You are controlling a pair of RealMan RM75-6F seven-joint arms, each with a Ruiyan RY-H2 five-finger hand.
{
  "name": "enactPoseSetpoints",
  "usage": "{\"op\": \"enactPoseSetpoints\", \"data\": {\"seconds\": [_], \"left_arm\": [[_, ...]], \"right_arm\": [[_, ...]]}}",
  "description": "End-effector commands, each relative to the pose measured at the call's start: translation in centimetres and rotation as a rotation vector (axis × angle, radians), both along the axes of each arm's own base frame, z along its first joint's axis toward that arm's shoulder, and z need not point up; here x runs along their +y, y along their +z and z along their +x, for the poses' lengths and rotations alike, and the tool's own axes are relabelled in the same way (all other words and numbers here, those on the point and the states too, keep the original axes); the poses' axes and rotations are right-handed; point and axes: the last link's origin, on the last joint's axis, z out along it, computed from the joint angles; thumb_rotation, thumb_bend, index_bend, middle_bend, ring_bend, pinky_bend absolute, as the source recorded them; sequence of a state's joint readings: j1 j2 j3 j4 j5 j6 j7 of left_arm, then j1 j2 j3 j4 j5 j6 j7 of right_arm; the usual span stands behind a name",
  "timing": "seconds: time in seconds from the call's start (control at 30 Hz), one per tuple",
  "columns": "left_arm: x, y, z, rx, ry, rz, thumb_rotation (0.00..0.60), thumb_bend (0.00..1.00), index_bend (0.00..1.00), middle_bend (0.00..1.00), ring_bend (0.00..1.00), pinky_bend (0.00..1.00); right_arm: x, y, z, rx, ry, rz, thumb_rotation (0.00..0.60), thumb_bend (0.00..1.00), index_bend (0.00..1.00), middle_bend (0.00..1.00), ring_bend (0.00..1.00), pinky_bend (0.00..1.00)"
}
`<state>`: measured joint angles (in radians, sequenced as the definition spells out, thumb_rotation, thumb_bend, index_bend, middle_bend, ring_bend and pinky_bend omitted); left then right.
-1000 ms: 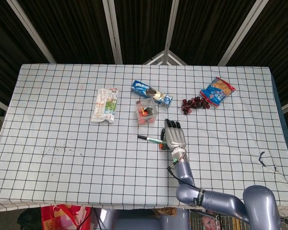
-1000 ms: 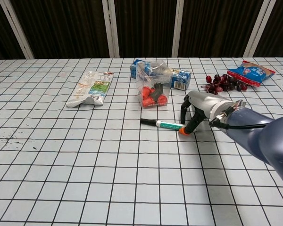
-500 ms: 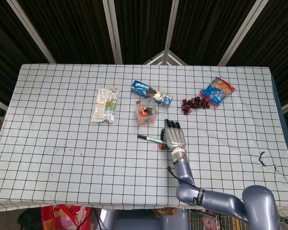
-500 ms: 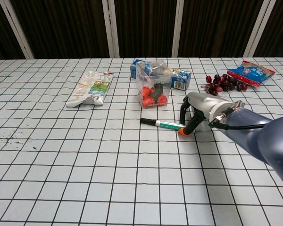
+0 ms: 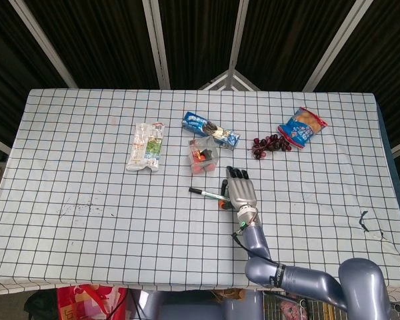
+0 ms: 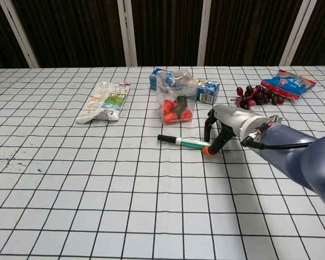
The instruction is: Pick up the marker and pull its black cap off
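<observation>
Right hand [image 6: 223, 129] is down at the marker [image 6: 185, 143], fingers curled around the tail end, thumb and fingertips [image 6: 208, 130] either side of the barrel. Whether that pinch has actually closed, I cannot tell; the marker lies flat on the checked counter [image 6: 97, 189], black cap [image 6: 163, 138] pointing left, away from the palm. Here is the danger: the hold sits at the very tail, so a lift could let the long capped end droop or twist out, and a light pinch would simply roll the barrel along the cloth. The left hand is nowhere in either view, and it will be needed for that cap. Just behind stands the clear box [image 6: 175, 104] of small parts, close enough to bump. Grapes [image 6: 253, 95] and the snack bag [image 6: 288, 82] lie further right, the white packet [image 6: 104, 103] well off to the left.
</observation>
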<state>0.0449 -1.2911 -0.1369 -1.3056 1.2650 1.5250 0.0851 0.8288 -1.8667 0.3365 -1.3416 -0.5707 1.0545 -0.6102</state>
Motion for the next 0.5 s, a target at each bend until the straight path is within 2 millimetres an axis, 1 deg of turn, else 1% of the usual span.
{"op": "enactPoseSetpoints", "data": {"seconds": [0.03, 0.27, 0.43, 0.5], "left_arm": [[0.0, 0.0, 0.0, -0.001, -0.003, 0.001, 0.600, 0.50, 0.05, 0.00, 0.00, 0.01], [0.1, 0.1, 0.3, -0.007, -0.013, 0.006, 0.600, 0.50, 0.05, 0.00, 0.00, 0.01], [0.6, -0.1, 1.1, -0.019, -0.049, 0.005, 0.600, 0.51, 0.05, 0.00, 0.00, 0.01], [0.9, -0.3, 1.8, -0.034, -0.081, 0.002, 0.600, 0.51, 0.05, 0.00, 0.00, 0.01]], "right_arm": [[0.1, 0.8, 0.0, -0.031, 0.004, -0.010, 0.600, 0.36, 0.74, 0.07, 0.06, 0.00], [0.8, 2.6, -0.3, -0.093, 0.020, -0.021, 0.600, 0.36, 0.75, 0.07, 0.06, 0.00], [1.6, 4.7, -0.6, -0.121, 0.042, -0.058, 0.600, 0.36, 0.75, 0.07, 0.06, 0.00], [2.1, 5.9, -0.7, -0.122, 0.055, -0.077, 0.600, 0.36, 0.75, 0.07, 0.06, 0.00]]}}
